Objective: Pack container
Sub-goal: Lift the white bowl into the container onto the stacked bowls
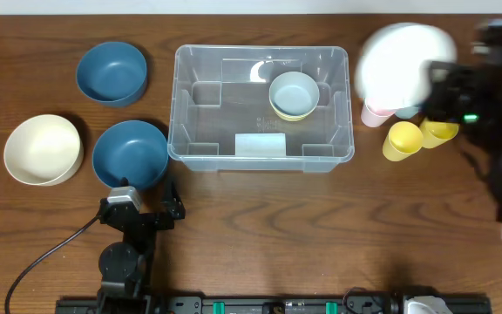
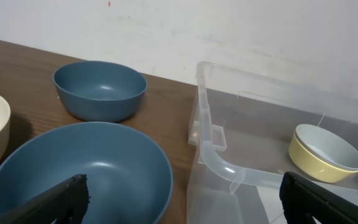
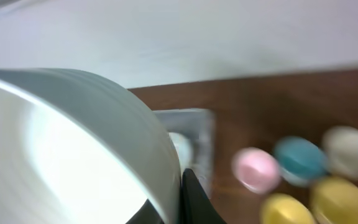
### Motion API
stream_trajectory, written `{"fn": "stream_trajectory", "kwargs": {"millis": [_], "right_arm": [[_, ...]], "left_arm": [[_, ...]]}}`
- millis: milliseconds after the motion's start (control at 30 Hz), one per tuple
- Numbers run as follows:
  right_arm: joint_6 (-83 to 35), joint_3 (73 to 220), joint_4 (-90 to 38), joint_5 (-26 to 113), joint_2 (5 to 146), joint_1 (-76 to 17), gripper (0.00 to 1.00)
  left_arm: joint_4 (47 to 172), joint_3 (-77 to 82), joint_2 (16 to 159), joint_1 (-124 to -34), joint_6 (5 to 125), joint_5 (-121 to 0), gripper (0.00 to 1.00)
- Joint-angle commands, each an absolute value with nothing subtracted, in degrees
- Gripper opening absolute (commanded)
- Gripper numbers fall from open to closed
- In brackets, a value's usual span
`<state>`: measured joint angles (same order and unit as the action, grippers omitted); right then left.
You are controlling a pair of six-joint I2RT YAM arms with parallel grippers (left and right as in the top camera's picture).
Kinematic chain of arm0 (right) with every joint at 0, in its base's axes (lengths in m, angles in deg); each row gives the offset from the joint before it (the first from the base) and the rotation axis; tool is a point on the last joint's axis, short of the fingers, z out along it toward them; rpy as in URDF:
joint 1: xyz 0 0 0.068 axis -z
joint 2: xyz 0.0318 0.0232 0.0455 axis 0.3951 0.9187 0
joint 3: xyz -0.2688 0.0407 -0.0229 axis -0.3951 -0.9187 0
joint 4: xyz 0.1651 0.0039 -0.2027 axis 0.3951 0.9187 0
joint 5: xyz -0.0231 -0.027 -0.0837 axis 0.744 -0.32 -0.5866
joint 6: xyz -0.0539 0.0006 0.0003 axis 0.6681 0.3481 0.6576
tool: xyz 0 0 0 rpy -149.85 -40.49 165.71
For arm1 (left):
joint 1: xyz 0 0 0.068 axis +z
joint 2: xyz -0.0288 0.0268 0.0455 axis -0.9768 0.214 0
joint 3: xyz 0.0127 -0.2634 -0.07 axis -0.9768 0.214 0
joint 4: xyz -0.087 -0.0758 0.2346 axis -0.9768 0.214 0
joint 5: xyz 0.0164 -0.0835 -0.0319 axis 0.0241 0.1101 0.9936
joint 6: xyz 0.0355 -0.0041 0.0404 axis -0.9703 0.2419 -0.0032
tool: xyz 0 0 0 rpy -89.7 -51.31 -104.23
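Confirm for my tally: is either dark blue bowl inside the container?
No, the far blue bowl and near blue bowl sit left of the container.

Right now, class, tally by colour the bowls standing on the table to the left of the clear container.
Blue bowls: 2, the far blue bowl and the near blue bowl
Cream bowl: 1
Total: 3

A robot lab bench: wooden table [image 1: 260, 218], bare white wall [image 2: 229, 31], cabled arm [image 1: 125, 253].
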<state>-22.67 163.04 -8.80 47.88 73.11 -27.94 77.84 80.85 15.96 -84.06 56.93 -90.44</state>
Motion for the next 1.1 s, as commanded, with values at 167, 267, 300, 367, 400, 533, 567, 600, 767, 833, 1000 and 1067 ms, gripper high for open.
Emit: {"fn": "stream_trajectory", "kwargs": {"millis": [167, 267, 300, 367, 400, 533, 567, 600, 767, 833, 1000, 1067], "right_arm": [[-20.04, 163.83, -13.76, 33.19, 81.5, -46.97, 0.09], [-23.8, 163.83, -17.41, 28.73, 87.69, -48.53, 0.11], [-24.46, 163.83, -18.2, 28.58, 88.95, -48.5, 0.11], [-26.01, 163.83, -20.71, 28.58, 93.0, -48.33, 0.12], [-26.82, 163.83, -21.89, 28.23, 95.25, -48.22, 0.11], [-29.38, 163.87, -23.64, 25.43, 102.22, -47.78, 0.08], [-29.66, 163.87, -23.68, 25.41, 103.82, -47.56, 0.08], [-29.97, 163.87, -23.66, 25.39, 105.37, -47.37, 0.08], [-32.17, 163.87, -22.92, 25.19, 111.62, -46.36, 0.03], [-32.74, 163.87, -22.94, 25.19, 113.11, -46.03, 0.02], [-33.2, 163.9, -23.51, 25.43, 113.83, -45.73, 0.02], [-32.92, 164.16, -23.6, 25.45, 113.63, -45.73, 0.05]], "left_arm": [[79.77, 82.18, 15.61, -83.66, 56.17, -91.31, 0.98], [79.77, 82.18, 15.61, -83.66, 56.17, -91.31, 0.98], [79.77, 82.18, 15.61, -83.66, 56.17, -91.31, 0.98], [79.77, 82.18, 15.61, -83.66, 56.17, -91.31, 0.98], [79.77, 82.18, 15.61, -83.66, 56.17, -91.31, 0.98], [79.77, 82.18, 15.61, -83.66, 56.17, -91.31, 0.98], [79.77, 82.18, 15.61, -83.66, 56.17, -91.31, 0.98], [79.77, 82.18, 15.61, -83.66, 56.17, -91.31, 0.98], [79.77, 82.18, 15.61, -83.66, 56.17, -91.31, 0.98], [79.77, 82.18, 15.61, -83.66, 56.17, -91.31, 0.98], [79.77, 82.18, 15.61, -83.66, 56.17, -91.31, 0.98], [79.77, 82.18, 15.61, -83.66, 56.17, -91.31, 0.98]]}}
